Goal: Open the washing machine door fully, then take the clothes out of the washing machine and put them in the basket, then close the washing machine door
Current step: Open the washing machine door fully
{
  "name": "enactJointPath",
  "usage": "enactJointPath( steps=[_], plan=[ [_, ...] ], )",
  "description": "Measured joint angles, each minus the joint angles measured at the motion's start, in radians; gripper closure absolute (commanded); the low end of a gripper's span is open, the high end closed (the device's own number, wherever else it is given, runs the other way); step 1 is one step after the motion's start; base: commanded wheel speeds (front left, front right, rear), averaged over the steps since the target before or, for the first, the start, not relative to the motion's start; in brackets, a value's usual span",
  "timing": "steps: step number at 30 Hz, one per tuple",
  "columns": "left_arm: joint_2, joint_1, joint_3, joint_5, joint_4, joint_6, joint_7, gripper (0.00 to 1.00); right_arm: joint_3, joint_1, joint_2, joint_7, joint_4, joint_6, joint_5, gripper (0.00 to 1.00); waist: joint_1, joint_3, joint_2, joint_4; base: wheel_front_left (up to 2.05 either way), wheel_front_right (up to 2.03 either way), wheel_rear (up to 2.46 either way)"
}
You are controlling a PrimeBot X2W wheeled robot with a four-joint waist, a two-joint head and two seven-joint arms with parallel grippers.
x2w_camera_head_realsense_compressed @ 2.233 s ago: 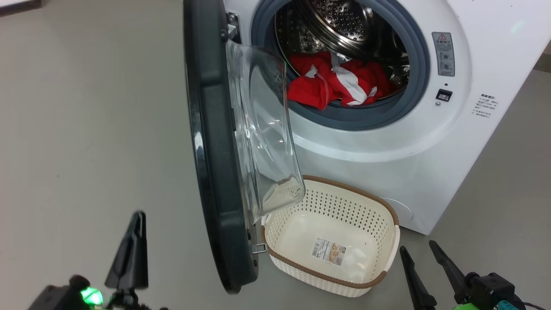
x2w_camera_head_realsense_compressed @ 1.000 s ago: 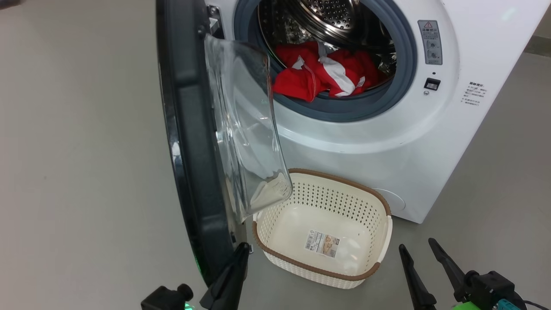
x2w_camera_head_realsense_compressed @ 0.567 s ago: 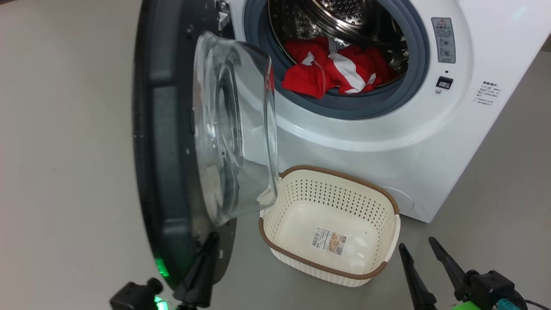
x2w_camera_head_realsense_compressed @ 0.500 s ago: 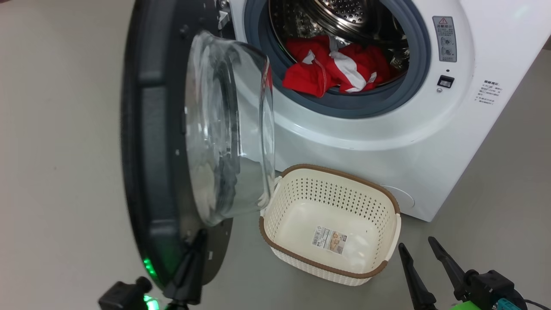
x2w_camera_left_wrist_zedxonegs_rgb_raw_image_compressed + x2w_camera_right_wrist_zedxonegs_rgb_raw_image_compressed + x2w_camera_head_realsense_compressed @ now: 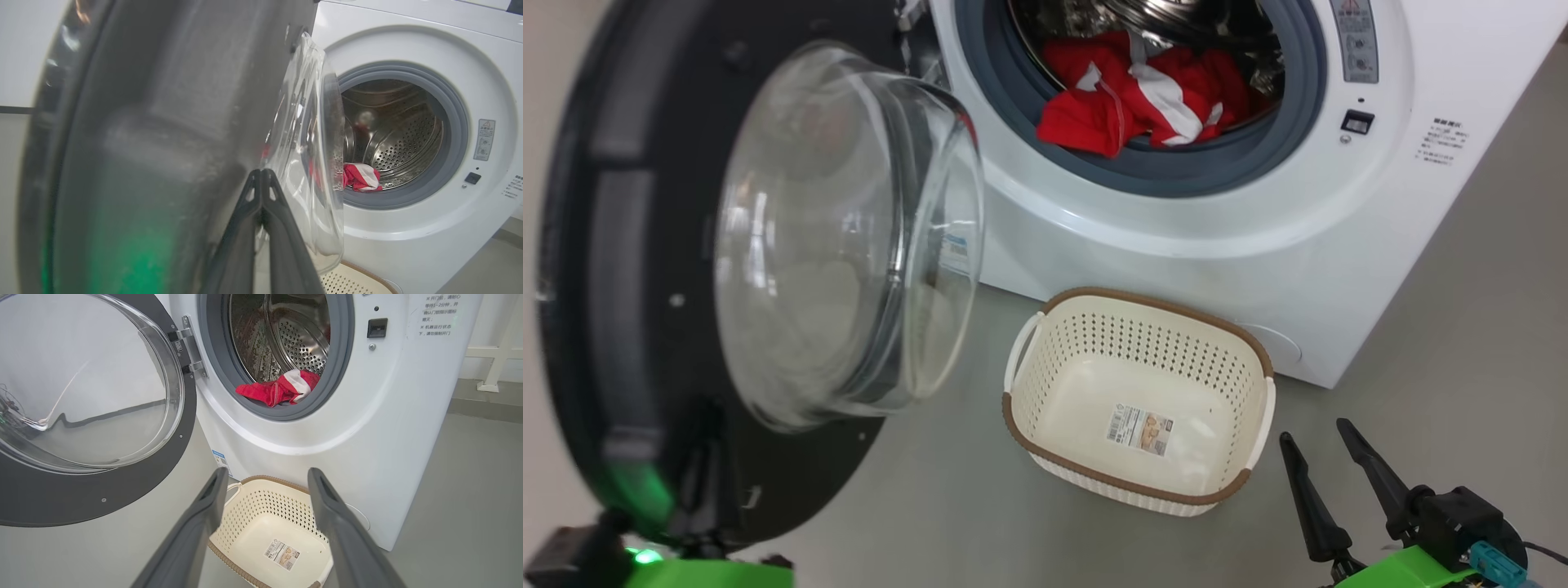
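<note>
two roles: left gripper (image 5: 261, 174) pinched shut, braced against washing machine door (image 5: 613, 245) to swing wide; right gripper (image 5: 267, 473) spread, empty, near basket (image 5: 1143, 347).

Smooth grey floor (image 5: 1478, 327) (matte, evenly lit) runs to a pale wall (image 5: 476, 369).

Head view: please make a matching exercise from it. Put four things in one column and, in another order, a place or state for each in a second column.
Things
1. door
2. clothes
3. basket
4. right gripper

Places or states
A. standing on the floor
B. jaws apart, nothing between them
C. swung wide on its hinge
D. lying in the drum

Pairs: 1-C, 2-D, 3-A, 4-B
</note>
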Motion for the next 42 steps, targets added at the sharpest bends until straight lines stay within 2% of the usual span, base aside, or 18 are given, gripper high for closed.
enactJointPath(
  steps=[14, 22, 32, 42],
  plan=[
    [-0.014, -0.127, 0.319, 0.065, 0.079, -0.011, 0.0, 1.0, 0.001, -0.061, -0.009, 0.0, -0.009, 0.0, -0.009, 0.0, 0.0, 0.081, 0.0, -0.056, 0.0, 0.0, 0.0],
    [0.031, -0.218, 0.439, 0.08, 0.187, -0.018, -0.001, 1.0, 0.004, -0.084, -0.008, 0.0, -0.009, 0.0, -0.009, 0.0, 0.0, 0.116, 0.0, -0.089, 0.0, 0.0, 0.0],
    [0.09, -0.3, 0.515, 0.08, 0.282, -0.018, -0.001, 1.0, 0.006, -0.099, -0.011, 0.0, -0.011, 0.0, -0.01, 0.0, 0.0, 0.145, 0.0, -0.11, 0.0, 0.0, 0.0],
    [0.104, -0.311, 0.497, 0.08, 0.303, -0.018, -0.001, 1.0, 0.006, -0.099, -0.012, 0.0, -0.009, 0.0, -0.01, 0.0, 0.0, 0.129, 0.0, -0.112, 0.0, 0.0, 0.0]
  ],
)
